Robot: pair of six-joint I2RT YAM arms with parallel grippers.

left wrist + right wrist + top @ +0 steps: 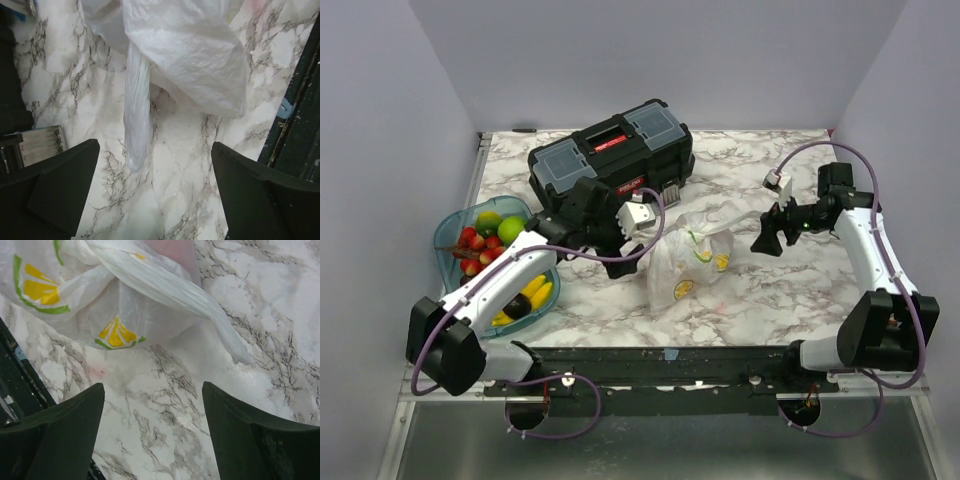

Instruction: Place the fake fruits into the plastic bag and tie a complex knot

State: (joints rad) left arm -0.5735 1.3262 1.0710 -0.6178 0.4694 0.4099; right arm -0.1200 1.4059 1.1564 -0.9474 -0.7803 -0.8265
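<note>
Top external view: plastic bag (692, 262), mid-surface (770, 290), twisted tails (165, 285) lying loose, between left gripper (638, 225) and right gripper (772, 232), both released and empty; knotting judged underway, next move requiring tails regrasped; fake fruits (480, 243) in teal tray (442, 240).

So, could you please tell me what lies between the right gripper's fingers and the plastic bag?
Only bare marble table lies between the right gripper and the plastic bag; the right wrist view shows it.
</note>
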